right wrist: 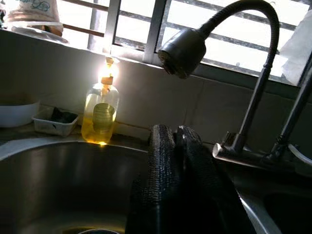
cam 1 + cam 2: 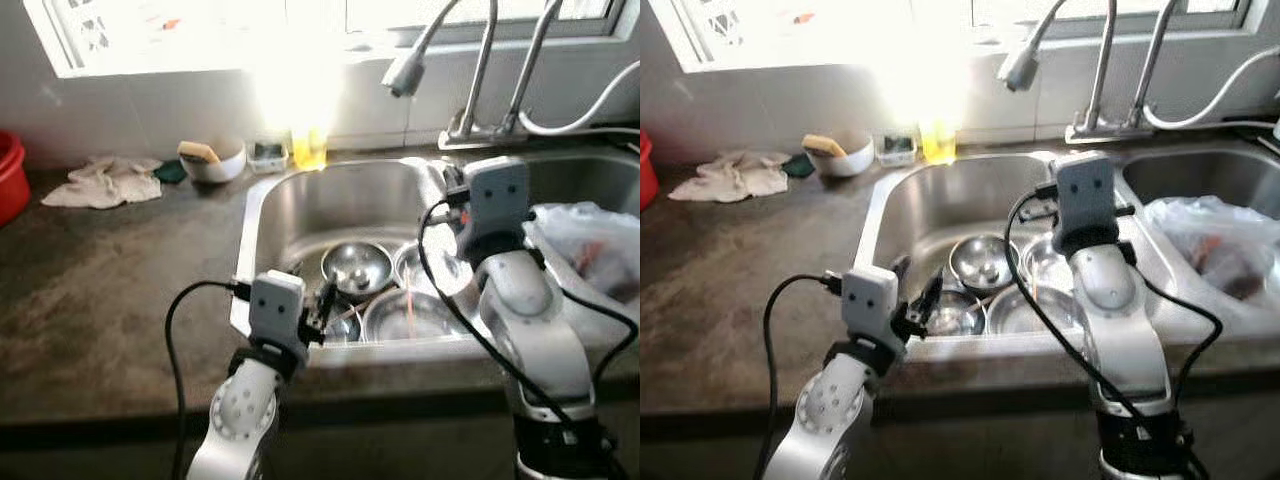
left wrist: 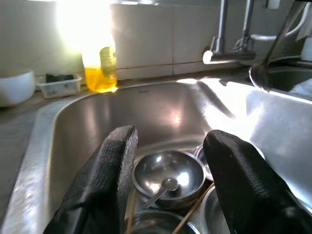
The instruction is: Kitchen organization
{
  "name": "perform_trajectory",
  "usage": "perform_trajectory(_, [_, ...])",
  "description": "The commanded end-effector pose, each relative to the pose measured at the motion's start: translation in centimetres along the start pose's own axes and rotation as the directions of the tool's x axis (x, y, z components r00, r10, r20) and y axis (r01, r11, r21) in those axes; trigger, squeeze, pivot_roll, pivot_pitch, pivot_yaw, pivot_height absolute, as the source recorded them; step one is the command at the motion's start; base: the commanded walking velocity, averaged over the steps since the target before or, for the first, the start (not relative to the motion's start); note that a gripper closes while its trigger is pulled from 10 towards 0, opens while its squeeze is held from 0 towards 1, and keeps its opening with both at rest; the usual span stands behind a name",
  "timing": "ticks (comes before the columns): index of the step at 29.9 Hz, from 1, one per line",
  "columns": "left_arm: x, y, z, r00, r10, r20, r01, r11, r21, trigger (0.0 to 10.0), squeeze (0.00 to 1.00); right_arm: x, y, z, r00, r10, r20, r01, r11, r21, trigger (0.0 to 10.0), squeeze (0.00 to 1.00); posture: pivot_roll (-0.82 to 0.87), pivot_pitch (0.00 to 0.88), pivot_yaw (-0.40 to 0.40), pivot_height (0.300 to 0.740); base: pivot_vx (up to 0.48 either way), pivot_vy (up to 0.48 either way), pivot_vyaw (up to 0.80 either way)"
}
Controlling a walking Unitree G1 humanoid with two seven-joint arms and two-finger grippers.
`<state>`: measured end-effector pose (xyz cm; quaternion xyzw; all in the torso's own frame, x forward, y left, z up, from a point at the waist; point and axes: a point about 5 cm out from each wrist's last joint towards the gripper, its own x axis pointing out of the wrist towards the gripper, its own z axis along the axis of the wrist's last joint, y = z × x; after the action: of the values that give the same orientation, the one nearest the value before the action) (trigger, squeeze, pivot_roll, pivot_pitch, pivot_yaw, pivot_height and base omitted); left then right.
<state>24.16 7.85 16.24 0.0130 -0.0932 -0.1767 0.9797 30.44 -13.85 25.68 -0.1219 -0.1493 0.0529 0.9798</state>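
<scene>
The left gripper hangs over the near rim of the steel sink, its two black fingers spread wide with nothing between them. Just beyond its fingertips several steel bowls lie clustered on the sink floor; one holds a spoon, and thin sticks cross the nearer bowls, which are cut off from view. The right gripper is raised above the sink's far side, fingers closed on the handle of a metal ladle, its tips hidden behind its own wrist in the head views. Past it stand a yellow soap bottle, washed out by window glare, and a curved faucet.
</scene>
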Motion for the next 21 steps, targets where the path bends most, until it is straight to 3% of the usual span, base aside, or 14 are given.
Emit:
perform_trajectory(1, [-0.2, 0.1, 0.0, 1.000, 0.005, 0.001, -0.005, 1.000, 0.006, 10.0, 0.00, 0.7, 0.2, -0.7, 0.998, 0.030, -0.049, -0.030, 0.999, -0.012, 10.0, 0.00, 0.07, 0.057, -0.011, 0.740, 0.000, 0.000, 0.00])
perform_trajectory(13, [-0.3, -0.2, 0.0, 1.000, 0.003, 0.001, -0.003, 1.000, 0.006, 10.0, 0.00, 3.9, 0.1, -2.9, 0.981, 0.097, -0.165, -0.100, 0.995, -0.011, 10.0, 0.00, 0.09, 0.055, -0.029, 0.740, 0.000, 0.000, 0.00])
perform_trajectory(21, [-0.4, -0.2, 0.1, 1.000, 0.010, -0.002, -0.010, 1.000, 0.009, 10.0, 0.00, 4.3, 1.2, -4.4, 0.961, 0.158, -0.228, -0.159, 0.987, 0.016, 10.0, 0.00, 0.10, 0.075, -0.035, 0.740, 0.000, 0.000, 0.00])
